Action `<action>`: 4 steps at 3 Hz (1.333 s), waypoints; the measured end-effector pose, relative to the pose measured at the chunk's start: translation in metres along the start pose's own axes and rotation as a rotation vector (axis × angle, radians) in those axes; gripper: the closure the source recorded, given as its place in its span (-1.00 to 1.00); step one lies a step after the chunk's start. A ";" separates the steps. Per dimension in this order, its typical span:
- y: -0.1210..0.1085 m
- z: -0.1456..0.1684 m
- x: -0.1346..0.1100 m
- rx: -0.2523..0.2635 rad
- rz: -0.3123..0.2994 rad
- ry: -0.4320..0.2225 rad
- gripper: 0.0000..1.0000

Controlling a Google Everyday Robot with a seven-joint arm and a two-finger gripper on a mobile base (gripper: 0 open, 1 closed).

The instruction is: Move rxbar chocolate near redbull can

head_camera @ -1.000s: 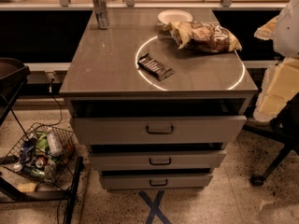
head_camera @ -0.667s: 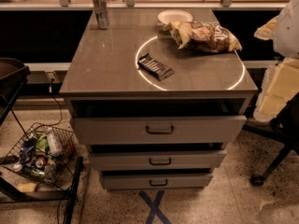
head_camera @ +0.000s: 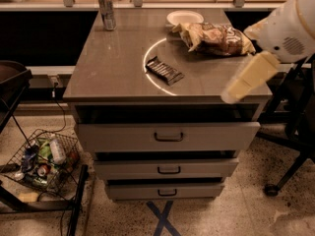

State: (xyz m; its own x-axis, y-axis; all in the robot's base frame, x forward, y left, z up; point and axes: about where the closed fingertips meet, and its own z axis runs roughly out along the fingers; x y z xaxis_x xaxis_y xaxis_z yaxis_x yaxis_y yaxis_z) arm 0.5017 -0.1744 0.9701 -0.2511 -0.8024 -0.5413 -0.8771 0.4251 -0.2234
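Observation:
The rxbar chocolate (head_camera: 164,70) is a flat dark bar with pale stripes. It lies near the middle of the grey cabinet top (head_camera: 113,68), on a bright ring of light. The redbull can (head_camera: 106,11) stands upright at the far left corner, well apart from the bar. My arm (head_camera: 288,31) reaches in from the upper right. Its cream gripper fingers slant down to the top's front right corner, to the right of the bar. The gripper itself is open.
A tan-and-brown chip bag (head_camera: 216,37) lies at the far right of the top, with a white bowl (head_camera: 184,17) behind it. Three drawers (head_camera: 169,136) sit below, slightly open. A wire basket of litter (head_camera: 44,161) stands on the floor at left. A chair base (head_camera: 283,176) stands at right.
My arm has swung in from the right edge, up and to the left, over the table's right front corner. The bar, can, bag and bowl have not moved.

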 end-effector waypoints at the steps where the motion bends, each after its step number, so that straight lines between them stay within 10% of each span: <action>1: -0.033 0.038 -0.036 0.002 0.119 -0.228 -1.00; 2: -0.059 0.060 -0.056 0.028 0.187 -0.362 -1.00; 4: -0.057 0.073 -0.061 0.031 0.216 -0.406 -1.00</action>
State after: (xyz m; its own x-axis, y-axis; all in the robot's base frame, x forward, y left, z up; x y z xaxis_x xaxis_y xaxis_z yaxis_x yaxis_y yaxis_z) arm 0.5973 -0.1189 0.9569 -0.2411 -0.4675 -0.8505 -0.8080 0.5821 -0.0910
